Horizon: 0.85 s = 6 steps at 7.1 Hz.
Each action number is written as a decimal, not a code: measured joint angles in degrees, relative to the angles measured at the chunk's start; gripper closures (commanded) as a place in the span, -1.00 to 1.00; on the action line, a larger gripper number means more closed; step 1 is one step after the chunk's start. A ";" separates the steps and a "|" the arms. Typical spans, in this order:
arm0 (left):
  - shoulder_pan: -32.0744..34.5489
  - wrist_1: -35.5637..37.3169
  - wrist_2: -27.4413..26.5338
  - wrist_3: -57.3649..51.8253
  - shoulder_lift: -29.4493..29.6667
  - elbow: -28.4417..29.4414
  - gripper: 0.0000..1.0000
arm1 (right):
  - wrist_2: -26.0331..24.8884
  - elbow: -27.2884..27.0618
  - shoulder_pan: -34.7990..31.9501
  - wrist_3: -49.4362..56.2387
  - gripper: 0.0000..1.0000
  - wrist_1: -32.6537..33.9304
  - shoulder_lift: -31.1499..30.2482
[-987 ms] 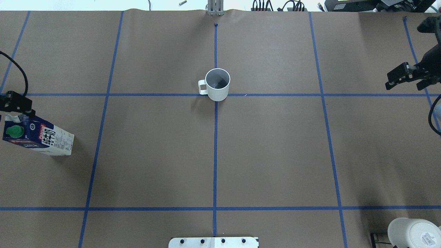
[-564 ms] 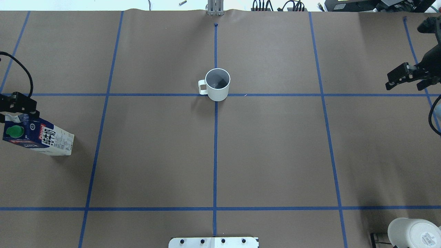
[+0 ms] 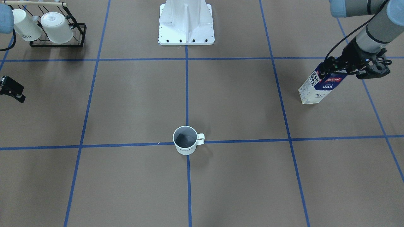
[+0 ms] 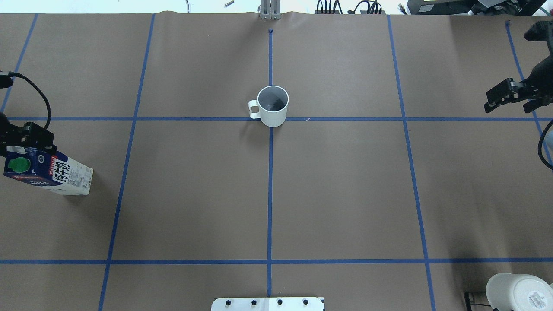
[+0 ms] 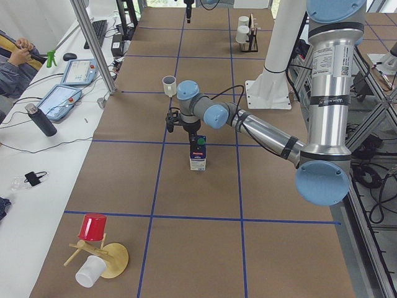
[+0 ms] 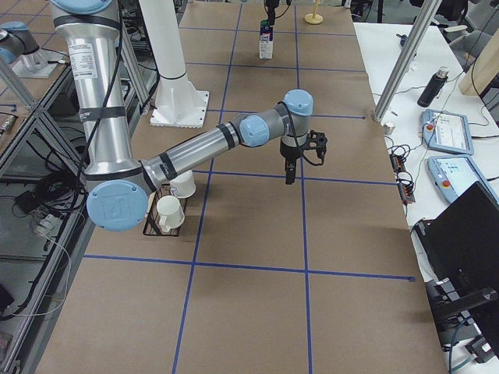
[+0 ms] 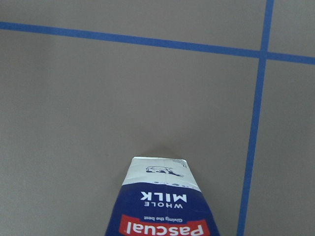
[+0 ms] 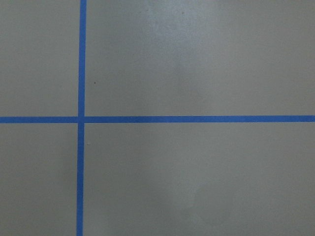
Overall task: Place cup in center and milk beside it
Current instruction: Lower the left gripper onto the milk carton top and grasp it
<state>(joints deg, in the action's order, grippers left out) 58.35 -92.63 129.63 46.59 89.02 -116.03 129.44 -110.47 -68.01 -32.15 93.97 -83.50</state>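
Milk (image 3: 314, 89) top hidden by left gripper (image 3: 344, 69), grasp unclear.

Lighting is even, diffuse and comes from overhead; the brown paper (image 4: 345, 194) reads mid-toned in every view. Shadows are faint and soft-edged: one beside the cup (image 4: 273, 106) on its handle side, a broader one at the foot of the milk carton (image 4: 56, 172). The strip beyond the far table edge is blown out white. The right wrist view shows a pale sheen towards its top. Fixed views are sharp, and the tape lines (image 4: 270, 194) are crisp
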 measured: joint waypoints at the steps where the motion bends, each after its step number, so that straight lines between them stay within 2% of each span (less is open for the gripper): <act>1: -0.57 0.00 -0.04 -0.15 -0.17 0.01 -0.95 | -0.05 -1.66 -0.89 0.09 -1.00 0.04 -1.57; 3: -1.26 -0.03 -0.24 -0.49 -0.40 0.01 -0.95 | -0.09 -5.41 -2.44 0.13 -1.00 0.07 -5.13; 5: -1.98 -1.62 -1.38 -0.59 -1.89 0.04 -0.93 | -0.20 -6.41 -2.71 0.08 -1.00 0.07 -5.98; 6: -2.20 -2.77 -1.86 -0.54 -2.67 0.07 -0.83 | -0.23 -6.48 -2.73 0.05 -1.00 0.07 -6.06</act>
<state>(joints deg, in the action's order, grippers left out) 56.16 -95.41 127.77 46.05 86.35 -115.96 129.21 -116.95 -70.74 -32.10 94.04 -89.56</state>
